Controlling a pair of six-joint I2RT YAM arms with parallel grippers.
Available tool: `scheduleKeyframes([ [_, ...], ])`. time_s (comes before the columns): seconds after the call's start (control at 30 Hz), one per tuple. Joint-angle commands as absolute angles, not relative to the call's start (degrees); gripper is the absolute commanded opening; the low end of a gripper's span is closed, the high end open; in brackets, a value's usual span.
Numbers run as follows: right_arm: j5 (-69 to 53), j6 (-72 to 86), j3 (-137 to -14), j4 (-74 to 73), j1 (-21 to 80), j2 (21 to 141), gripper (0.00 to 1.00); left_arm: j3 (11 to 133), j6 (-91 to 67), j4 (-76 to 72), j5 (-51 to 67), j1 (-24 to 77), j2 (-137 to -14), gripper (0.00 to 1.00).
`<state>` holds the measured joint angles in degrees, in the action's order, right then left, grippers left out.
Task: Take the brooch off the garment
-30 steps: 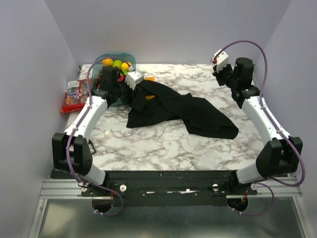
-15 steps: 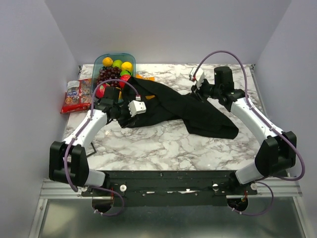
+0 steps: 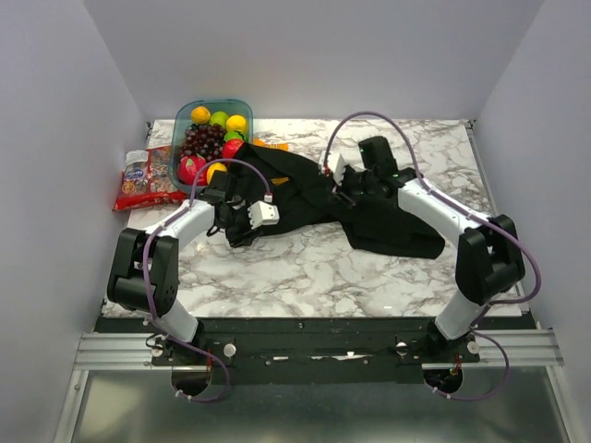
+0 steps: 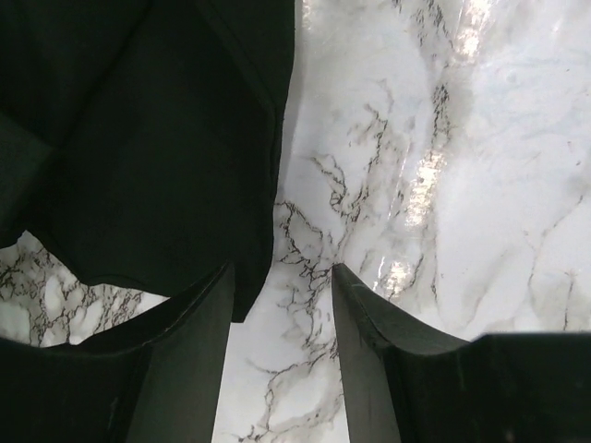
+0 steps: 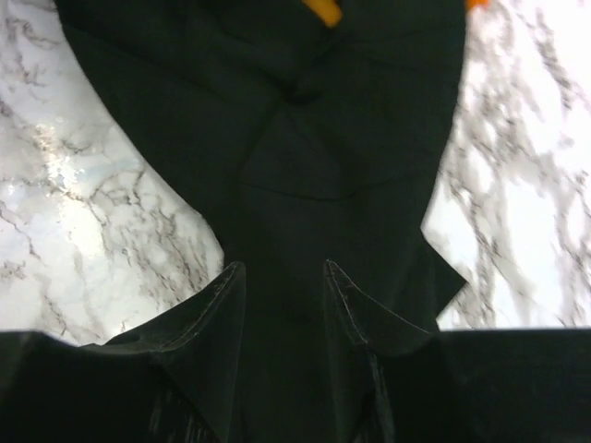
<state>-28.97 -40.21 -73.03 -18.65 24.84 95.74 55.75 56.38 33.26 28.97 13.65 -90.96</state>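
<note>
- Top external: I am watching the garment [image 3: 369,217] lying crumpled across the middle of the marble table [image 3: 305,268], away from the arm bases. The left gripper [image 3: 242,221] is hanging over the cloth's left end and the right gripper [image 3: 346,185] over its middle. From up here I cannot tell how either set of fingers is standing. A teal tub [image 3: 178,125] of fruit is sitting at the far left corner, near the cloth, with a snack packet [image 3: 138,180] to its left.
- Left wrist: the left gripper [image 4: 282,314] is showing its fingers [image 4: 185,360] moderately apart and gripping nothing. Bare marble table [image 4: 462,138] is showing in the gap, and the hem of the garment [image 4: 138,138] is reaching down to the left-hand finger.
- Right wrist: the right gripper [image 5: 282,286] is also showing parted fingers [image 5: 212,323] with nothing held. The garment [image 5: 305,138] is lying under the gap, with the table [image 5: 92,185] showing on both sides and an orange scrap [image 5: 323,9] peeking out at the top edge.
- Brooch: I am not making it out in any view, so I cannot tell where on the cloth it is sitting.
</note>
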Motion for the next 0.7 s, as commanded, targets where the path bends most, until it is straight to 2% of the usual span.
scheduleKeyframes([
  [0.0,-25.42,-45.35,-75.50,-17.76,29.00,100.28,0.50,52.92,58.27,28.49,25.15,14.33,-92.20,0.54],
  [0.2,-19.96,-46.14,-75.76,-12.92,32.69,104.58,0.59,51.15,57.66,24.96,21.45,14.59,-93.25,0.46],
  [0.3,-18.29,-45.97,-76.64,-11.17,34.27,106.25,0.66,51.50,57.48,25.31,21.71,14.59,-93.60,0.38],
  [0.37,-16.71,-45.88,-76.90,-9.07,35.59,107.31,0.66,51.59,57.74,25.75,21.71,14.59,-93.78,0.29],
  [0.5,-8.89,-45.97,-77.69,-4.32,37.26,110.21,0.64,52.03,58.79,27.59,21.88,14.59,-94.22,0.20],
  [0.67,-6.77,-47.99,-78.05,-2.90,37.88,112.23,0.63,53.35,58.98,29.53,22.15,14.59,-95.27,0.06],
])
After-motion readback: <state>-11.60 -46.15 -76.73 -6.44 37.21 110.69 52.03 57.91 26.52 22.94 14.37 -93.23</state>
